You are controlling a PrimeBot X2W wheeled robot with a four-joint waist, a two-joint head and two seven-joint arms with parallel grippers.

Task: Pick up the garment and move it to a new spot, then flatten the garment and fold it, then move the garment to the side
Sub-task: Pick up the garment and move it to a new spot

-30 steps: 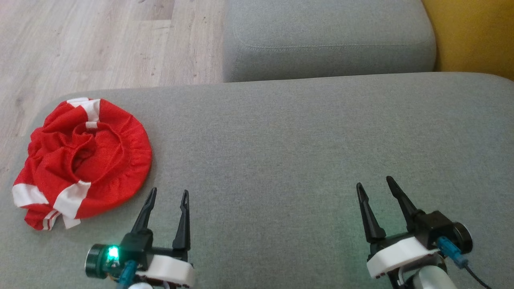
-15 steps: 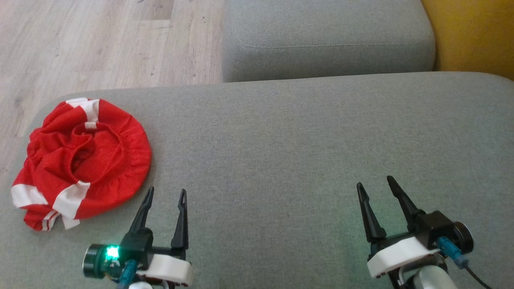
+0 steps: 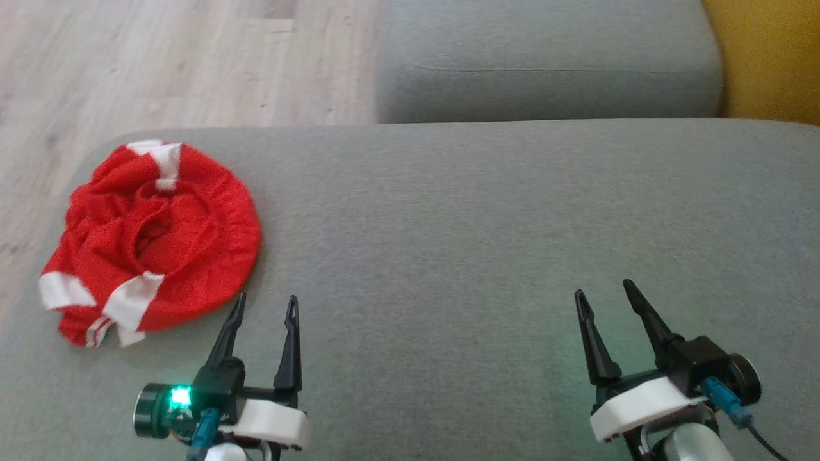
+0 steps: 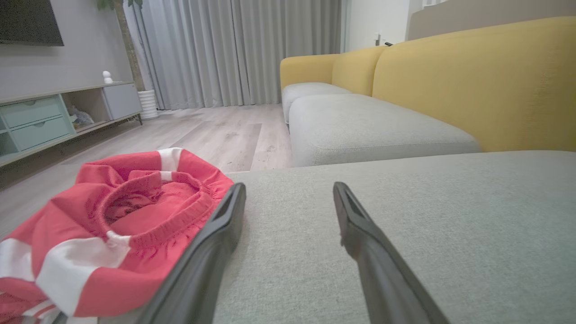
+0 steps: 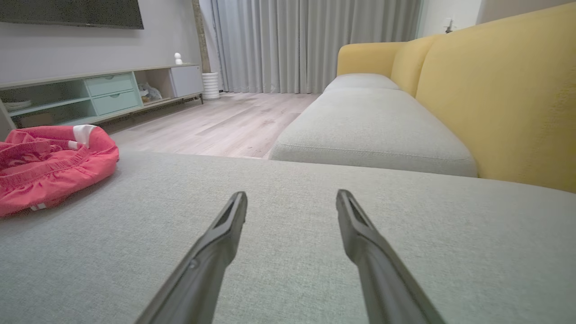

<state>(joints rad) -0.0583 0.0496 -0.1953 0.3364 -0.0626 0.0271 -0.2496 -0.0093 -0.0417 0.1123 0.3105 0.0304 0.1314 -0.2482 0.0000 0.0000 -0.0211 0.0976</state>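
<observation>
Pale wooden floor (image 3: 160, 64) runs along the far left, past the rounded left corner of the wide grey seat cushion (image 3: 480, 224) I work over. The garment (image 3: 160, 237) lies on that cushion at its left end, close to the left edge and the rounded corner.

It is a red garment with white bands, crumpled into a loose round heap. A gathered, elastic-looking opening sits at the middle, and a white band and a thin striped hem stick out at the near left. In the left wrist view the garment (image 4: 135, 211) rises in soft folds to the left of my fingers.

My left jaws hover low over the cushion, spread wide and holding nothing. The tip of their left finger (image 3: 227, 339) is just beside the near hem of the garment, and I cannot tell whether it touches.

To the right, bare grey fabric stretches across the middle of the cushion.

My right jaws stand well apart from the garment, near the right side. Their fingers (image 3: 592, 346) are spread wide over bare fabric and hold nothing. From the right wrist the garment (image 5: 49, 166) shows far off to the left.

Beyond the far edge lies a second grey cushion (image 3: 544, 64), and a yellow backrest (image 3: 769, 57) closes the right side.
</observation>
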